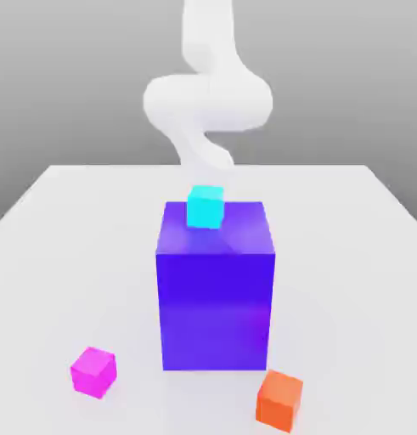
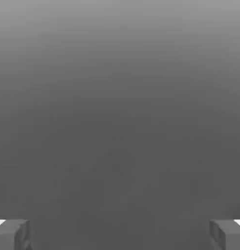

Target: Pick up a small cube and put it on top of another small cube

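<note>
The small magenta-pink cube (image 1: 93, 371) lies on the white table (image 1: 50, 255), near the front at the exterior view's left. It rests alone, a short way from the big block's lower corner. My white arm (image 1: 207, 98) curls down behind the big purple-blue block (image 1: 216, 289), far from the pink cube. In the hand view my gripper (image 2: 120, 235) is open: its two grey fingertips (image 2: 13, 234) stand wide apart with nothing between them, facing plain grey background.
A cyan cube (image 1: 205, 206) sits on top of the tall purple-blue block, near its back edge. An orange cube (image 1: 279, 401) lies on the table by the block's front corner, at the exterior view's right.
</note>
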You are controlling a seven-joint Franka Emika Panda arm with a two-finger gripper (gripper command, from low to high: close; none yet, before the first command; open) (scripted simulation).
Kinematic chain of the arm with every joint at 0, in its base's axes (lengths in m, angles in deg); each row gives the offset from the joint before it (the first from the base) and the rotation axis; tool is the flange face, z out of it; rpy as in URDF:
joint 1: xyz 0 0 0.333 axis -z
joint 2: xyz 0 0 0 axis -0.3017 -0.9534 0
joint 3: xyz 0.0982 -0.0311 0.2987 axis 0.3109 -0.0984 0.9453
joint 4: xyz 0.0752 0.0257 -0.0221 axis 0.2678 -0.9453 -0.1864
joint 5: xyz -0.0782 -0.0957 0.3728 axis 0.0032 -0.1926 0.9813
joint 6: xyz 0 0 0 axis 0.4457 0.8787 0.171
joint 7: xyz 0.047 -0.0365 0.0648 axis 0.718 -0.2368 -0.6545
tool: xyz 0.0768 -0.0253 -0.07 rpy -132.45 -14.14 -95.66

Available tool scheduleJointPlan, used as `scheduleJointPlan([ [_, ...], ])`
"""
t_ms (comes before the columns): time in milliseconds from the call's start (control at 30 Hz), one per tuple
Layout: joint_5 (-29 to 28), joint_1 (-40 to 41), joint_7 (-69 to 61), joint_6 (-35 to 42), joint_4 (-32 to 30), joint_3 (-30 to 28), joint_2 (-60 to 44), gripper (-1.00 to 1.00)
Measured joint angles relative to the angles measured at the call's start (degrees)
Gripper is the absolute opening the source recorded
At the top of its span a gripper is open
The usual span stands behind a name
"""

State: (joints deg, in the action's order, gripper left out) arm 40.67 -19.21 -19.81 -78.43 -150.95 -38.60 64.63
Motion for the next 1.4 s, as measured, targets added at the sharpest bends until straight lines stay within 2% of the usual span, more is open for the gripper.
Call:
scheduleJointPlan([
  [633,-10.01,-14.47,-57.43,-4.35,-4.85,-28.47,-7.44,0.0],
  [1033,-14.94,-27.97,-93.86,-9.96,-8.54,-48.29,-17.09,0.0],
  [1267,-15.68,-40.48,-116.36,-14.56,-10.96,-63.25,-24.7,0.0],
  [1400,-15.95,-52.91,-129.19,-17.53,-12.39,-76.55,-28.97,0.0],
])
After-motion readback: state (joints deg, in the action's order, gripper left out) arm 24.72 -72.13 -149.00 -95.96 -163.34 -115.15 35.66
